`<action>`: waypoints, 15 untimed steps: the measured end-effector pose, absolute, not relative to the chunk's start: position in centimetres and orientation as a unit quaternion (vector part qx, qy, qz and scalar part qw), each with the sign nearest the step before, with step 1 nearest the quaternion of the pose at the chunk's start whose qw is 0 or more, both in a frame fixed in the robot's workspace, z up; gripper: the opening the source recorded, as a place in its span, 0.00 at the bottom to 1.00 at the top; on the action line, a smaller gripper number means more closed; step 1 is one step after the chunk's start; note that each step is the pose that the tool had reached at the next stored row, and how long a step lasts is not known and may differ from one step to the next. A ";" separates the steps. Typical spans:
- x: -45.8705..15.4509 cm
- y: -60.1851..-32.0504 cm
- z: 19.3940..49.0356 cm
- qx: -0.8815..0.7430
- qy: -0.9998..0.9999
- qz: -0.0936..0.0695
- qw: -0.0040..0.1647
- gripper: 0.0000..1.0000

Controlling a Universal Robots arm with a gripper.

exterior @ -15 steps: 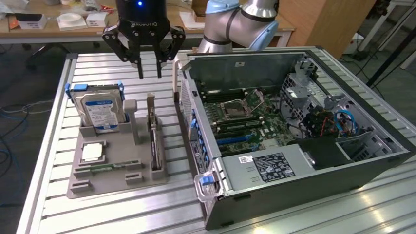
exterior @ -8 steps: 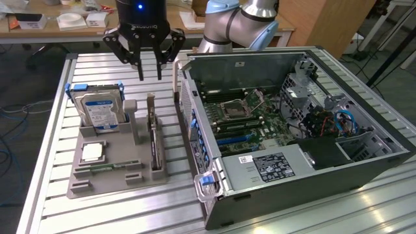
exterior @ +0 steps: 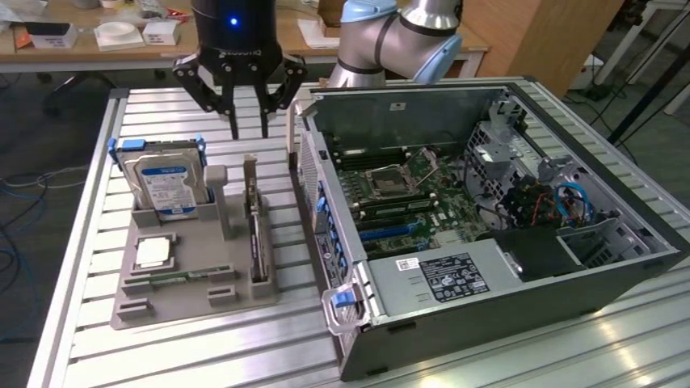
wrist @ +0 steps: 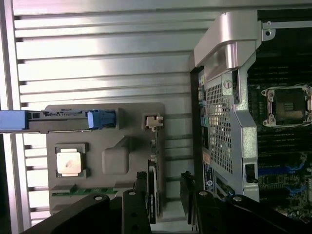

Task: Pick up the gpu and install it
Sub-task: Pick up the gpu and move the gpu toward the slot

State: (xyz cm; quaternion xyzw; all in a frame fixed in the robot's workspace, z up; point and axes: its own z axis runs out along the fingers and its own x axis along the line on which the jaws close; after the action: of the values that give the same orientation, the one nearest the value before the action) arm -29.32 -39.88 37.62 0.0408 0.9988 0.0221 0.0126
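Note:
The gpu (exterior: 254, 220) is a long dark card standing on its edge in a slot of the grey holder tray (exterior: 183, 303), its silvery bracket end at the far side. My gripper (exterior: 249, 129) hangs in the air above the gpu, open, nothing between its fingers. In the wrist view the gpu (wrist: 153, 163) runs as a thin dark strip toward my gripper (wrist: 164, 195), passing between the two dark fingertips (wrist: 141, 187) and closer to that one. The card is still seated in the holder tray (wrist: 117, 158).
An open computer case (exterior: 490, 279) with its motherboard (exterior: 415, 198) lies just to the exterior view's right of the tray; its metal rear panel (wrist: 229, 112) is close to the gpu. The tray also holds a blue-labelled hard drive (exterior: 161, 184), a processor (exterior: 154, 253) and a memory stick (exterior: 178, 277).

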 end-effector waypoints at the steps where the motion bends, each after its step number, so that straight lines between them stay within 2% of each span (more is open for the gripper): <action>1: -29.3 -39.9 37.5 0.041 0.999 0.022 0.013 0.41; 15: -29.3 -39.9 35.8 0.041 0.999 0.022 0.013 0.41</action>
State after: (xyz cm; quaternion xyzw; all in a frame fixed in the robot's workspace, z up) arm -29.32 -39.88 35.81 0.0409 0.9988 0.0221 0.0126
